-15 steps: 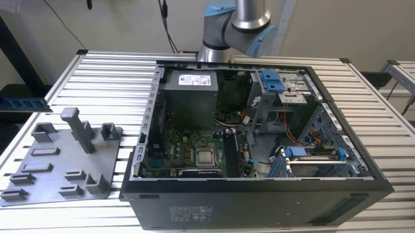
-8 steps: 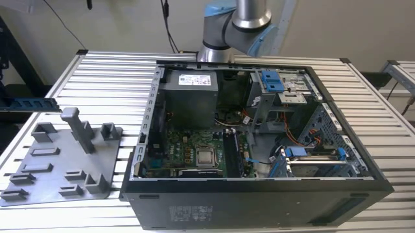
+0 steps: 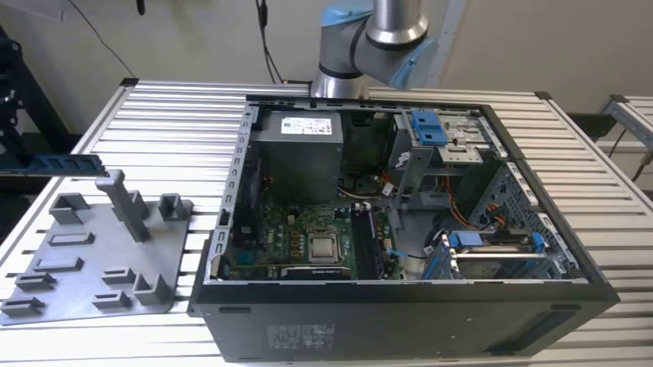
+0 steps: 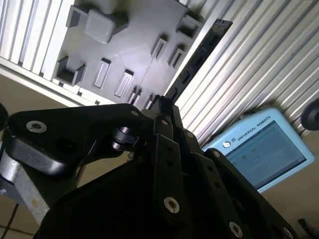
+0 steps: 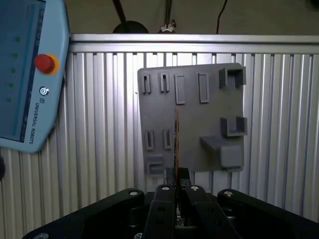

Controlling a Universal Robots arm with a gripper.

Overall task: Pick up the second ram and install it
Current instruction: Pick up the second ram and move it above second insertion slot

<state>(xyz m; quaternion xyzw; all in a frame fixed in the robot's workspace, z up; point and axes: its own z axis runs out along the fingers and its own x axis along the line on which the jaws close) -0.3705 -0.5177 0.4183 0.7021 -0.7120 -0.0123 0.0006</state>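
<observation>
Evidently the gripper [image 4: 162,103] is pinching the second ram [image 4: 199,55] by one end, with its fingers closed narrowly on the thin board. The rest of the strip is reaching out unsupported. In the exterior view the ram is hanging level in the air at the exterior view's left edge. It is lifted above the grey fixture tray [image 3: 92,267] and the slatted aluminium table [image 3: 183,107], and well apart from the open computer case [image 3: 408,321].

With so little of the board inside the fingers, the carry is probably calling for smooth, unhurried motion so that the free end is not swinging or slipping. It also looks wise to hold the strip level and high, clear of the tray's upright posts and the case's rim. The motherboard [image 3: 306,237] is lying deep inside the case.
</observation>
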